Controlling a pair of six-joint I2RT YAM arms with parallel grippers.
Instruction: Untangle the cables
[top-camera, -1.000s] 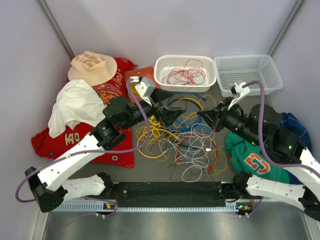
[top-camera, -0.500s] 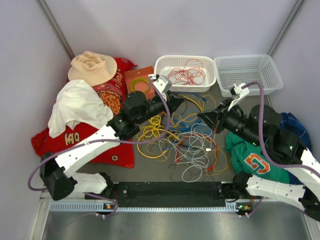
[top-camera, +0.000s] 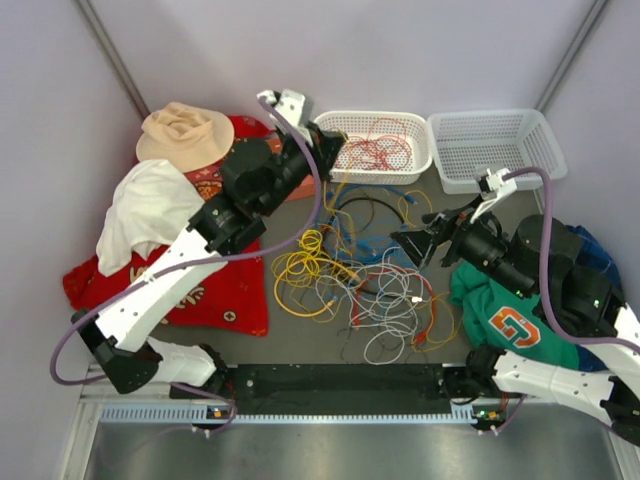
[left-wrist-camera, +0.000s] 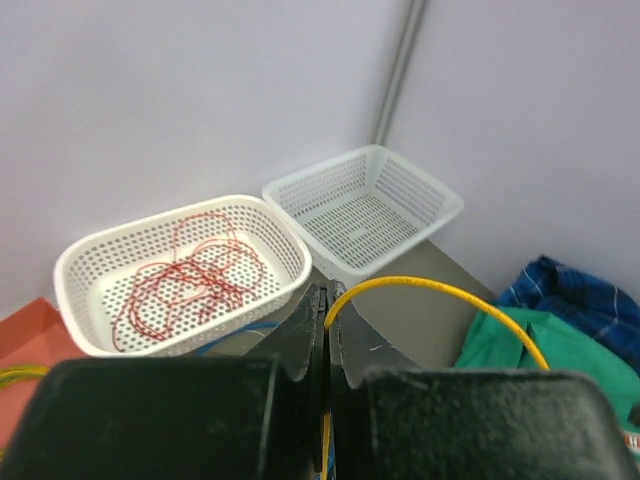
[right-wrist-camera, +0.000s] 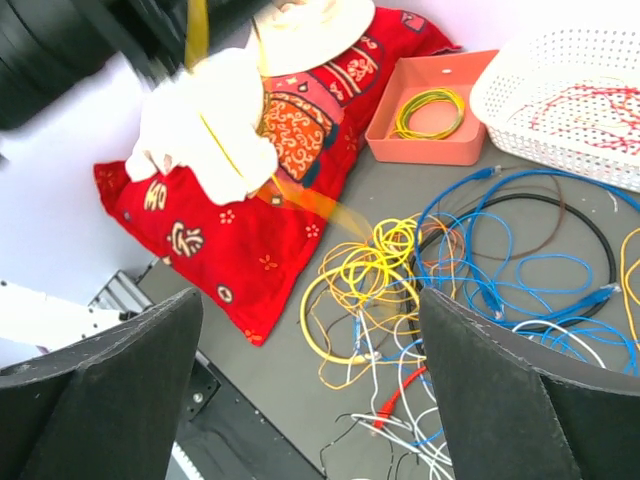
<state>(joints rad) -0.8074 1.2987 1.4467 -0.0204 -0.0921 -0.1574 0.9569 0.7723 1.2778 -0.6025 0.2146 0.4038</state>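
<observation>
The left gripper (left-wrist-camera: 322, 300) is pinched shut on a yellow cable (left-wrist-camera: 440, 288), held high just beside the left-hand basket (top-camera: 425, 150). The right gripper (top-camera: 405, 243) hangs with its fingers spread above the cables (top-camera: 370, 275), which lie heaped mid-desk. The yellow strand runs down into that heap, and I can't quite tell where it loops under the others. Pulling further could tighten a knot, drag the whole heap along, or snag the basket rim. Room is short, with a wall behind the baskets, a red cloth (top-camera: 230, 300) to the left and a green shirt (top-camera: 500, 325) to the right. The bare desk (top-camera: 300, 340) in front of the heap looks freest.
</observation>
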